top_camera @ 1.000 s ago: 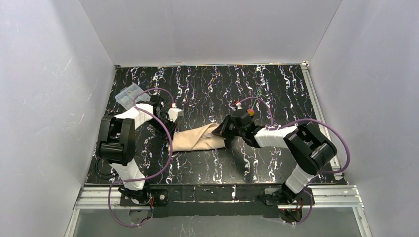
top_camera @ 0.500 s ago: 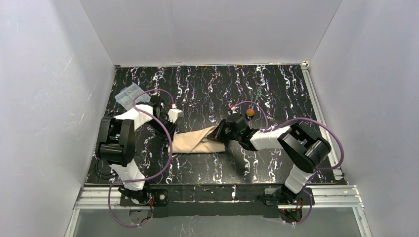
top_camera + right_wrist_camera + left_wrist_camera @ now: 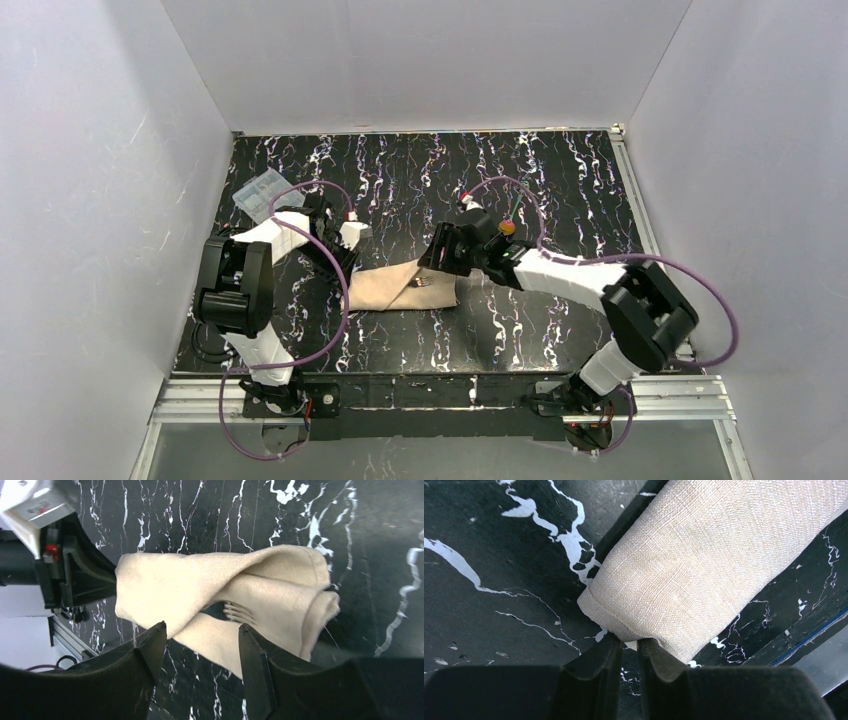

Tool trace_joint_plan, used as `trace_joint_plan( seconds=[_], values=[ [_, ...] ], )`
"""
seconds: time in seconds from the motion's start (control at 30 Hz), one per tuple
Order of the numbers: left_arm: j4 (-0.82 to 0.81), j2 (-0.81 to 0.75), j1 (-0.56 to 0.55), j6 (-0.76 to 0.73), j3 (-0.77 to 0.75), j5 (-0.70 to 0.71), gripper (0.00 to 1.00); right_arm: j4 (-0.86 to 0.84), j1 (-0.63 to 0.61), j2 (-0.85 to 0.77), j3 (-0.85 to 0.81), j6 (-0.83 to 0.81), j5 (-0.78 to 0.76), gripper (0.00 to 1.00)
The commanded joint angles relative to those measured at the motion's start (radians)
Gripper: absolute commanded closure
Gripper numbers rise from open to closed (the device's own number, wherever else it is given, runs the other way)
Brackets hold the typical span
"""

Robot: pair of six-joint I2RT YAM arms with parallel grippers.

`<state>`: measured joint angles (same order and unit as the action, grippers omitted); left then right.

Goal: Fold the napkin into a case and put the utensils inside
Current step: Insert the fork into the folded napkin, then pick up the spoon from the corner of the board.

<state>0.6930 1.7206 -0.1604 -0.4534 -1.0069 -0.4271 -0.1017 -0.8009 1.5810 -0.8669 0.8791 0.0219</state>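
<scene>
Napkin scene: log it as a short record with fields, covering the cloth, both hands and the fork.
cloth: tan-beige cloth napkin, folded into a narrow layered pouch on the black white-veined table
left hand: shut on the napkin's left end
right hand: open, above the napkin's right end, holding nothing
fork: thin silver metal fork, tines showing inside the fold

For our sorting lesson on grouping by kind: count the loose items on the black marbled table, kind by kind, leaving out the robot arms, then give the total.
Tan cloth napkin: 1
Metal fork: 1 (tines showing from the napkin's fold)
Spoon with orange bowl: 1
Clear plastic box: 1
Total: 4
</scene>
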Motion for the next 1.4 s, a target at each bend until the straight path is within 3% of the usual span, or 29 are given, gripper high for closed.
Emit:
trace_joint_plan(
  seconds=[0.0,0.1,0.17,0.4,0.6,0.73,0.93,1.2,1.37],
  values=[
    [0.094,-0.034,-0.004,-0.020,-0.015,0.017,0.81,0.269,0.004,-0.154,-0.069,-0.135,-0.114,0.37],
    [0.155,-0.047,0.007,-0.025,-0.055,0.010,0.68,0.356,0.054,-0.216,-0.075,-0.161,-0.154,0.32],
    [0.189,-0.067,0.016,-0.037,-0.072,0.016,0.54,0.387,0.104,-0.227,-0.071,-0.164,-0.159,0.31],
    [0.314,-0.150,0.068,-0.091,-0.126,0.040,0.32,0.459,0.304,-0.173,-0.143,-0.197,-0.278,0.30],
    [0.436,-0.175,0.118,-0.144,-0.221,0.051,0.28,0.470,0.426,0.002,-0.244,-0.237,-0.297,0.32],
    [0.495,-0.148,0.144,-0.129,-0.319,0.004,0.28,0.431,0.467,0.100,-0.238,-0.113,-0.205,0.33],
    [0.520,-0.116,0.146,-0.109,-0.400,-0.045,0.28,0.214,0.477,0.088,-0.104,0.102,-0.155,0.33],
    [0.511,-0.116,0.148,-0.096,-0.382,-0.064,0.29,0.002,0.481,0.118,-0.003,0.300,-0.170,0.35],
    [0.503,-0.114,0.148,-0.100,-0.370,-0.064,0.29,-0.024,0.484,0.142,0.019,0.376,-0.189,0.39]
  ],
)
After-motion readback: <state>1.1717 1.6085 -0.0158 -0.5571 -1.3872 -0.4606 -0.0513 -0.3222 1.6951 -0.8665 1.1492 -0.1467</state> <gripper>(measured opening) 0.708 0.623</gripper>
